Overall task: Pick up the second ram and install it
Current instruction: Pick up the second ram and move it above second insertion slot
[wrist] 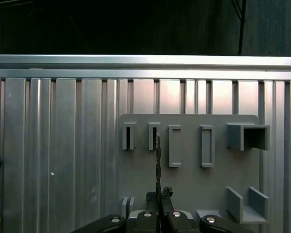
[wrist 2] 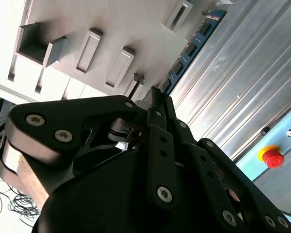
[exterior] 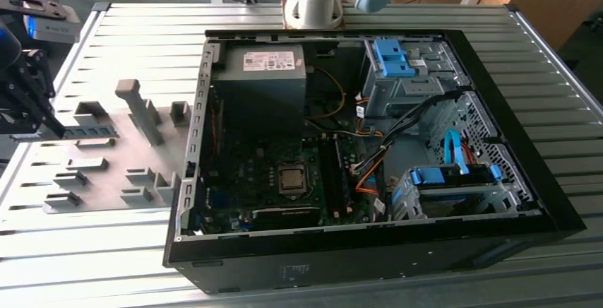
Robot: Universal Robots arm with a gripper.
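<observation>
Gripper [wrist: 158, 195] sits closest to the lens, pinched on what looks like the middle of the ram [wrist 2: 194, 48], one pad on each face. Ram is held on edge above the grey plate [wrist: 189, 179]; I judge it's lifted. Plate lies on the slatted counter [wrist: 63, 145], on the exterior view's left of the open case [exterior: 527, 152].

Handling, my read:
- Light, thin, stiff board, but fragile. Chips and edge contacts won't like side load.
- Best hold is across the flat faces near the top edge, ideally mid-length. An end grip could let it pivot.
- Bare PCB is fairly slick, so a firm squeeze and no twist.

Around it:
- Slot blocks sit below the ram.
- Tall grey post [exterior: 141, 110] stands between the ram and the case, and the case wall is in the way too.
- Inside the case, memory slots run beside the CPU socket [exterior: 291, 179]. Orange cables [exterior: 368, 175] are near on their other side, a possible snag.
- Red stop button [wrist 2: 271, 156] is well apart from the ram.
</observation>
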